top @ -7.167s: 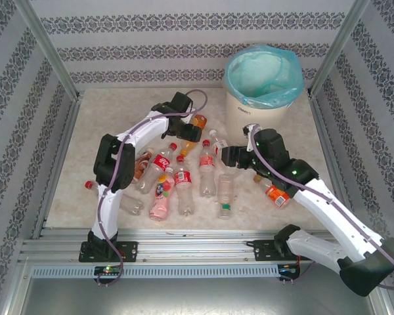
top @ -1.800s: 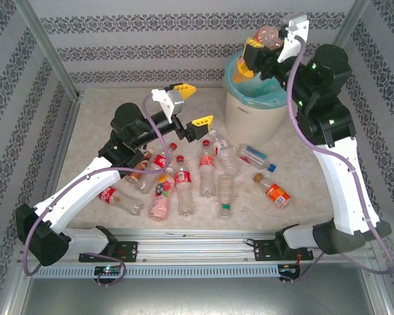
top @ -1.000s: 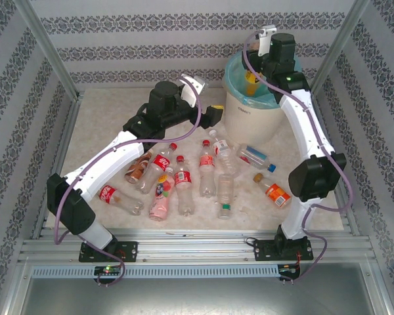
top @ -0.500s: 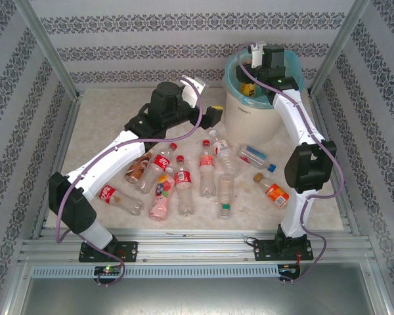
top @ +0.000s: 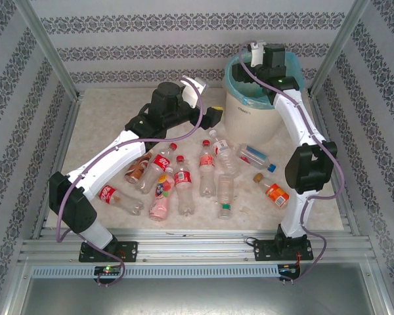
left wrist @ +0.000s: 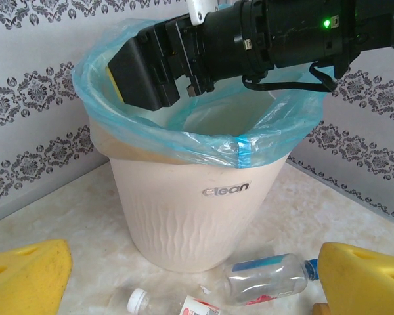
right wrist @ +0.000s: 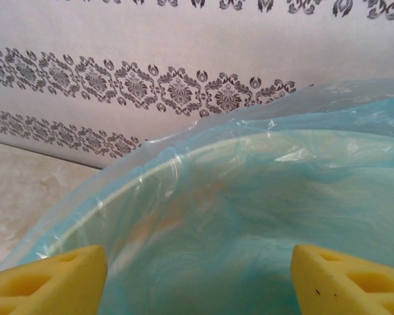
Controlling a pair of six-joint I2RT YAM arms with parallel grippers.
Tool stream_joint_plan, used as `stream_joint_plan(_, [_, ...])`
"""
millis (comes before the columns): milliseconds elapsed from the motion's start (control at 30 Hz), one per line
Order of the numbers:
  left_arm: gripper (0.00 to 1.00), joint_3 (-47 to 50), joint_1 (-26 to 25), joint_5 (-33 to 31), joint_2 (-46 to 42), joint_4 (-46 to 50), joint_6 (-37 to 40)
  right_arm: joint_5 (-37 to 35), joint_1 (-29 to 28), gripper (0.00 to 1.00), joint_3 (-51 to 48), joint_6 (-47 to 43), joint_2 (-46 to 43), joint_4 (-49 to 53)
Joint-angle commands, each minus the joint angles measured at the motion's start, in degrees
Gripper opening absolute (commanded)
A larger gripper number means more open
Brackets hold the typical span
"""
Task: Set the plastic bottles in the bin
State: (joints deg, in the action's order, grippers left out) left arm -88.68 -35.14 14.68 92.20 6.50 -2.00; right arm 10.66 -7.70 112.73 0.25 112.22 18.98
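Note:
The bin (top: 248,117), off-white with a turquoise bag, stands at the back right. My right gripper (top: 248,77) reaches down into its mouth. In the right wrist view its yellow fingers (right wrist: 47,278) stand wide apart over the bag (right wrist: 262,210) with nothing between them, and a faint orange blur (right wrist: 177,172) shows low in the bag. My left gripper (top: 207,100) hovers open just left of the bin (left wrist: 184,216), its fingers (left wrist: 26,274) empty. Several plastic bottles (top: 182,177) lie on the table, among them a clear blue-capped one (left wrist: 269,279) by the bin's foot.
An orange bottle (top: 274,193) lies beside the right arm's lower link. A white-capped bottle (left wrist: 144,302) rests below my left gripper. Patterned walls and metal posts (top: 49,49) close in the table on three sides.
The right gripper sank from above the bin into its mouth and its jaws spread; the bottle it carried is gone from them. The left arm has risen well above the table.

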Motion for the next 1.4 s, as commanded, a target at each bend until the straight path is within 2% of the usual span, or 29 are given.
stream_joint_plan(0, [0.96,-0.6,0.4,-0.7,-0.9,0.6,-0.9,2.0,0.2,0.74,1.4,1.5,-4.4,-1.8])
stream_joint_plan(167, [0.96,-2.7,0.5,-1.6,-1.3,5.0,-0.3,3.3,0.0,0.74,2.6,3.3,-6.2,-0.5])
stream_joint_plan(333, [0.94,-10.4,0.5,-2.8,-0.1,21.0,1.0,3.1,-2.2,0.74,3.3,3.4,-10.7,3.0])
stream_joint_plan(467, [0.90,-12.8,0.4,-4.4,-0.7,32.7,0.2,2.3,-4.5,0.74,-0.4,3.9,-16.7,2.8])
stream_joint_plan(667, [0.88,-7.6,0.4,-9.8,-6.0,42.8,-2.9,1.9,-9.7,0.73,-10.4,4.8,-27.0,2.6])
stream_joint_plan(900, [0.83,5.4,0.4,-12.0,-14.4,44.8,-7.5,0.7,-16.9,0.73,-27.4,7.3,-39.7,2.1])
stream_joint_plan(1133, [0.75,18.3,-0.5,-7.3,-15.7,43.1,-17.4,-0.7,-20.0,0.71,-44.3,11.5,-51.5,5.3])
stream_joint_plan(1367, [0.75,24.8,-6.4,-4.6,-14.0,33.2,-26.7,-2.3,-21.0,0.69,-57.9,17.2,-60.9,7.6])
